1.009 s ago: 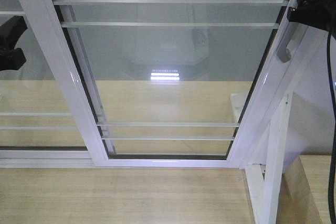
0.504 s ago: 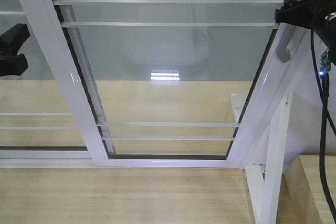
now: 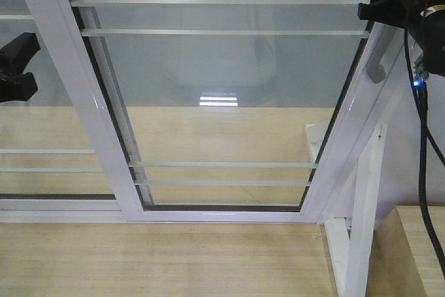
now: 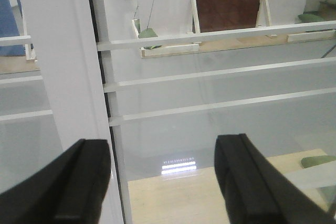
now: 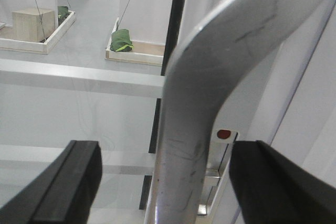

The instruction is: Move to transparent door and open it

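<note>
Pale wood floor [image 3: 160, 255] (wooden box [image 5: 32, 23] beyond)

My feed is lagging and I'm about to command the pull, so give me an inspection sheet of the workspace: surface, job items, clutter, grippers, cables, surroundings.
Surface: light wooden floor runs up to the door track.
Job's things: clear-glass sliding door in a white frame; curved grey metal bar handle on its right stile.
Clutter: nothing seen.
Grippers: right gripper open, black fingers either side of the handle, not clamped; left gripper open, facing the glass, holding nothing.
Cables: black cable hangs from the right arm beside the door frame.
Surroundings: handle-less glass panel at left; wooden box lower right; green bags on trays beyond the glass.
</note>
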Available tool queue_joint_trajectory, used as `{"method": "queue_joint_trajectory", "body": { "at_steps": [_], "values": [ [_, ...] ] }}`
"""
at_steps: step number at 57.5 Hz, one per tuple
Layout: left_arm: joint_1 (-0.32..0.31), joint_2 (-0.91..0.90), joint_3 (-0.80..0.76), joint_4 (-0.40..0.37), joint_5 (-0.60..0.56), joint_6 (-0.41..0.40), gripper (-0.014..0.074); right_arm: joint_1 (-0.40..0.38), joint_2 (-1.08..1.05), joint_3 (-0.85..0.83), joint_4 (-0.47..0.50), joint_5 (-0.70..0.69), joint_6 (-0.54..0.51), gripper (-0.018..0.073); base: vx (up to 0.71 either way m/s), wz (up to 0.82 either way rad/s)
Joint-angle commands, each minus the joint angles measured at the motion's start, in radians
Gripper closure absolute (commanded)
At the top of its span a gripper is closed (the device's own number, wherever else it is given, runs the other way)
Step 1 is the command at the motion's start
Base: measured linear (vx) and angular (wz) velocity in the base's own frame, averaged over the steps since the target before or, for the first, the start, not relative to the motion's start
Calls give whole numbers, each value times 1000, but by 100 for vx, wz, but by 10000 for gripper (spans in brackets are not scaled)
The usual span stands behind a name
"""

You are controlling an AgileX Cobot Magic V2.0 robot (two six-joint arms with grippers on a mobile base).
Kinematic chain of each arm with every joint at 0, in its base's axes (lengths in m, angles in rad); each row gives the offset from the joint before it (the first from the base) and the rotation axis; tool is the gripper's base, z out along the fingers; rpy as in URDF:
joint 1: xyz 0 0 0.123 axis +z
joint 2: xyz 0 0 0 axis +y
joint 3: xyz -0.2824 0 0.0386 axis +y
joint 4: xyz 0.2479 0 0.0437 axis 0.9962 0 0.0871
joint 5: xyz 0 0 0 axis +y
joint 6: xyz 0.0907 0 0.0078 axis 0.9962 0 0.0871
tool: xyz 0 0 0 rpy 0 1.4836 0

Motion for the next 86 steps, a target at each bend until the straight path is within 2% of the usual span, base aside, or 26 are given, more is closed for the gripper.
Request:
{"method": "queue_joint_trajectory", "body": {
  "at_steps": [1, 15, 23, 43, 59, 86],
  "values": [
    [-4, -11, -36, -6, -81, 0, 52, -5, -45, -38, -19, -89, -4, 97, 0, 0],
    [-4, -11, -36, -6, -81, 0, 52, -4, -45, -38, -21, -88, -5, 414, 0, 0],
    [-4, -11, -36, -6, -81, 0, 52, -4, -47, -38, -21, -74, -5, 505, 0, 0],
    [-4, -11, -36, -6, -81, 0, 52, 17, -57, -38, -26, -33, -6, 501, 0, 0],
    [-4, -11, -36, -6, -81, 0, 52, 106, -57, -38, -106, -47, -8, 493, 0, 0],
    [-4, -11, -36, -6, -81, 0, 52, 272, -57, -38, -122, -50, -8, 481, 0, 0]
  ]
}}
